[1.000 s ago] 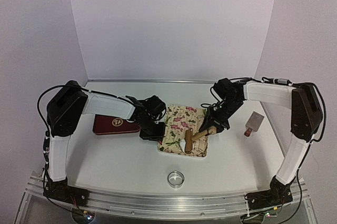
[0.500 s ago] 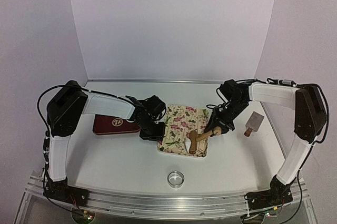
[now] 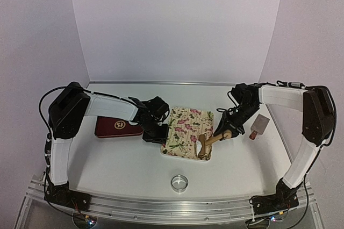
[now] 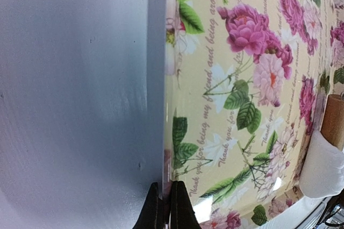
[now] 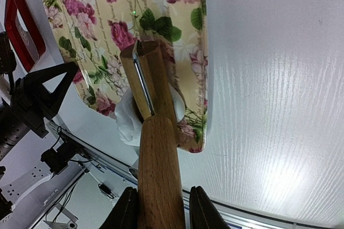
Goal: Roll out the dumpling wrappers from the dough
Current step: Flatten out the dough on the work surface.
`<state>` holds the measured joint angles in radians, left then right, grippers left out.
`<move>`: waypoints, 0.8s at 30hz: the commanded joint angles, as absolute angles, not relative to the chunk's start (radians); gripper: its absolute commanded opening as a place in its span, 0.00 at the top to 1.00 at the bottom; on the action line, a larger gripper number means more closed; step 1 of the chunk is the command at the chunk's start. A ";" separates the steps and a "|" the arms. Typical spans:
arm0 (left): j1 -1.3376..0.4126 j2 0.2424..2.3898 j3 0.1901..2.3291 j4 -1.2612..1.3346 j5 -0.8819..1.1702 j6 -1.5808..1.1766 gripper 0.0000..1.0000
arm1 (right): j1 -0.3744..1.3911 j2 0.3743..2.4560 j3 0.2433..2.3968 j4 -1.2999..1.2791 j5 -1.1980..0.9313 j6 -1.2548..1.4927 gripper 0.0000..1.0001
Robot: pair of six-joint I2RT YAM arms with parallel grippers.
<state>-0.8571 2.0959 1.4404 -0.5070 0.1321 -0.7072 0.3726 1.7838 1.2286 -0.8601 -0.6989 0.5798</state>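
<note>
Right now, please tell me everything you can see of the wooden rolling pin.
The wooden rolling pin has a darker brown round handle and a paler far section with a shiny streak. The right gripper is shut on the handle. The pin slants over the near right corner of the floral tray, lying across the white dough.

The rolling pin (image 5: 158, 186) was smooth bare wood with a satin finish. The tray (image 4: 231, 105) had a glossy, reflective floral print. The dough (image 5: 124, 121) looked soft, matt white. The table (image 5: 269, 105) was matt white, faintly grained. The ring (image 3: 180, 182) was shiny metal.
</note>
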 commanded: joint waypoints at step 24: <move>-0.781 2.118 1.479 -0.565 -0.003 -0.675 1.00 | 0.311 1.850 1.403 -1.191 -0.317 0.520 1.00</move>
<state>-0.8421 2.1120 1.4666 -0.4990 0.1412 -0.6981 0.3236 1.8359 1.3555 -0.9868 -0.6446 0.5356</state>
